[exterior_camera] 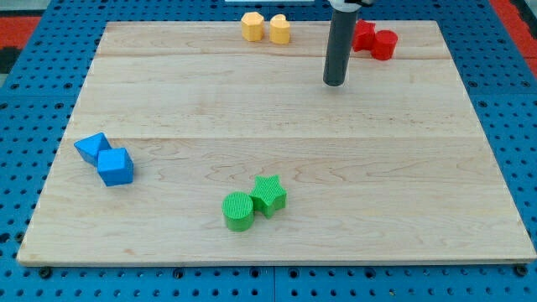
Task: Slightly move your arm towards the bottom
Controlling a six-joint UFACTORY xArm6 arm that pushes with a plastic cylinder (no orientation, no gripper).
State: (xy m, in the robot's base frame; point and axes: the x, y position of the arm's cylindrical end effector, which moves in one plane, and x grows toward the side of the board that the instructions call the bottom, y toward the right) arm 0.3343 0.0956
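My tip (335, 83) is the lower end of a dark rod that comes down from the view's top, right of centre. It stands on the wooden board (277, 117), apart from every block. Two red blocks lie just to its upper right: one partly hidden behind the rod (362, 35) and a red cylinder (384, 44). Two yellow blocks, a hexagon-like one (252, 26) and a rounded one (279, 28), lie to its upper left at the board's top edge.
A green cylinder (238, 210) and a green star (269, 194) touch near the view's bottom centre. A blue triangular block (91, 148) and a blue cube (115, 166) touch at the view's left. A blue pegboard (25, 126) surrounds the board.
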